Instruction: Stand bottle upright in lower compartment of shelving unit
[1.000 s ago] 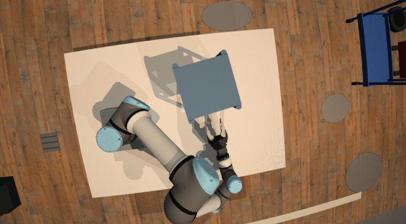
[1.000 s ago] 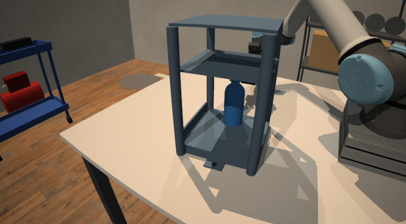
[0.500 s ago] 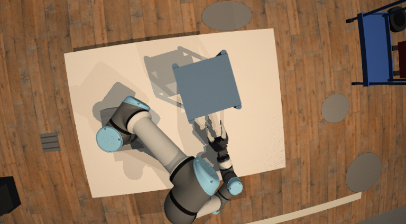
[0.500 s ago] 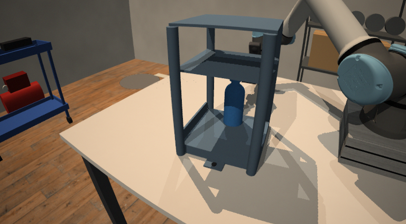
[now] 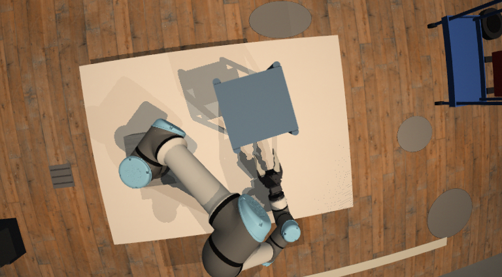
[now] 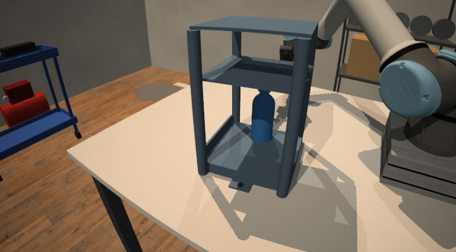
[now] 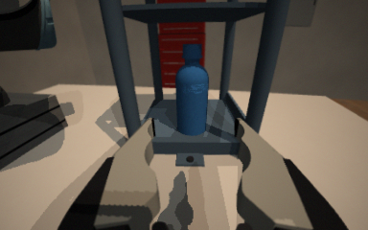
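The bottle [image 6: 262,119] is blue and stands straight up with its cap on top. It is in the lower compartment of the shelving unit [image 6: 196,101]. Its whole base sits on the floor of that compartment, behind the low front lip. In the wrist view the bottle [image 7: 192,93] is in the middle between the posts, and its cap comes close under the shelf above.

The gripper [image 7: 195,168] is outside the shelving unit, just in front of the lip. Its two jaws are apart, with nothing between them. They do not touch the bottle. From the top, the gripper [image 5: 267,161] points at the edge of the gray-blue top board [image 5: 255,107], and the bottle is hidden under that board.

The shelving unit stands on the pale table [image 6: 141,154]. The arm's big elbow [image 6: 408,89] is off to the side. A blue cart [image 6: 50,54] stands on the wood floor.
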